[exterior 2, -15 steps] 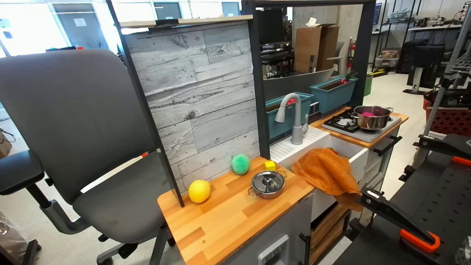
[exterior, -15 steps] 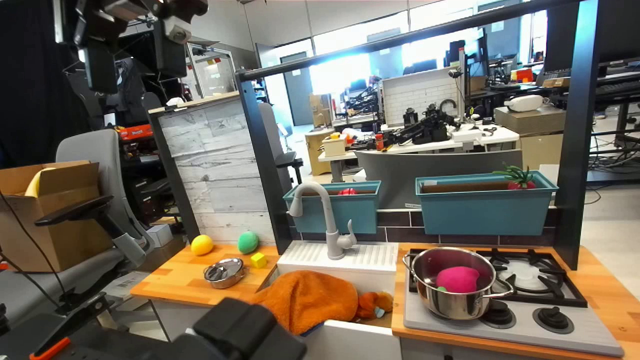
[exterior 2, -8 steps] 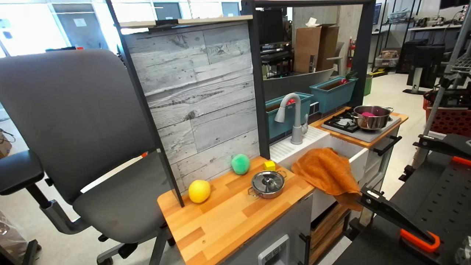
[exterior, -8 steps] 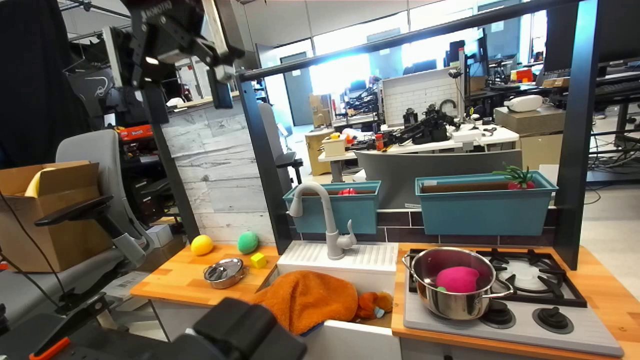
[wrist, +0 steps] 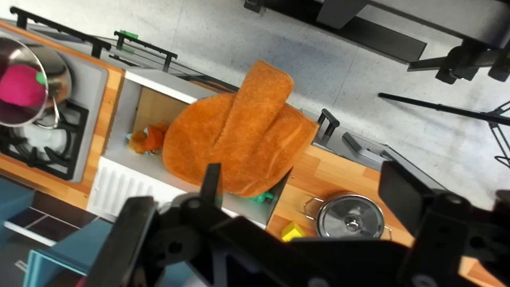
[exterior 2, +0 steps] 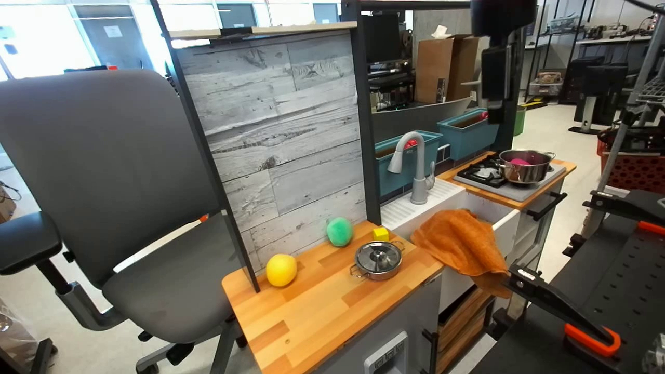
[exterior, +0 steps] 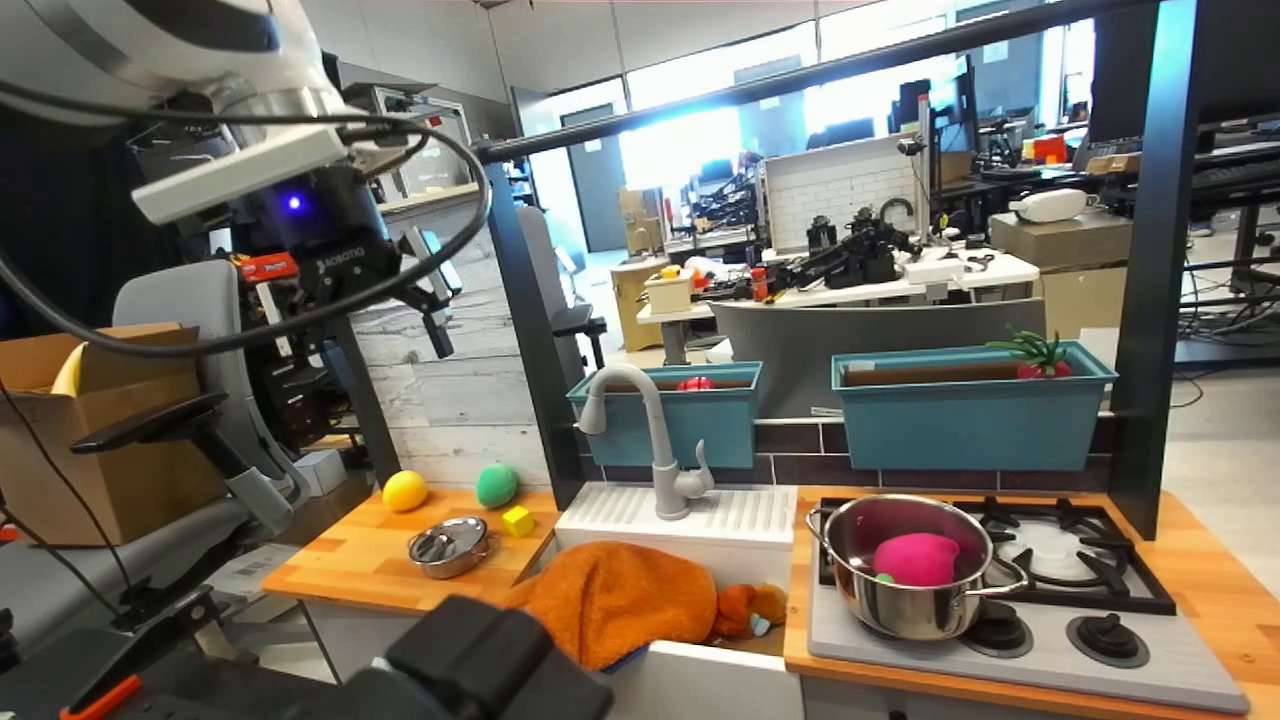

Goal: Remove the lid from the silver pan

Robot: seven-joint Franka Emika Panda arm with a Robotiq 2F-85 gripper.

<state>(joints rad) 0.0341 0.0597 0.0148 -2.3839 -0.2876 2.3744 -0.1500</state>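
Observation:
The small silver pan (exterior: 455,565) stands on the wooden counter left of the sink, with a round shiny lid (exterior 2: 378,255) on top. The lid has a knob in its middle, and the pan has wire handles. In the wrist view the lid (wrist: 352,217) shows between my fingers, far below, its near edge hidden by the gripper body. My gripper (wrist: 299,166) is open and empty, its jaws wide apart. In an exterior view the gripper (exterior: 390,355) hangs high above the counter, apart from the pan. It also shows at the top right of an exterior view (exterior 2: 496,106).
A yellow cube (exterior 2: 381,234), a green ball (exterior 2: 340,231) and a yellow ball (exterior 2: 281,270) lie near the pan. An orange cloth (exterior: 620,600) covers part of the sink. A larger pot (exterior: 905,605) holding a pink object (exterior: 915,560) stands on the stove. The faucet (exterior: 655,430) rises behind the sink.
The gripper has moved down and to the right in an exterior view, bringing the arm's wrist and cable into sight. It has entered another exterior view from the top. The pan and lid have not moved.

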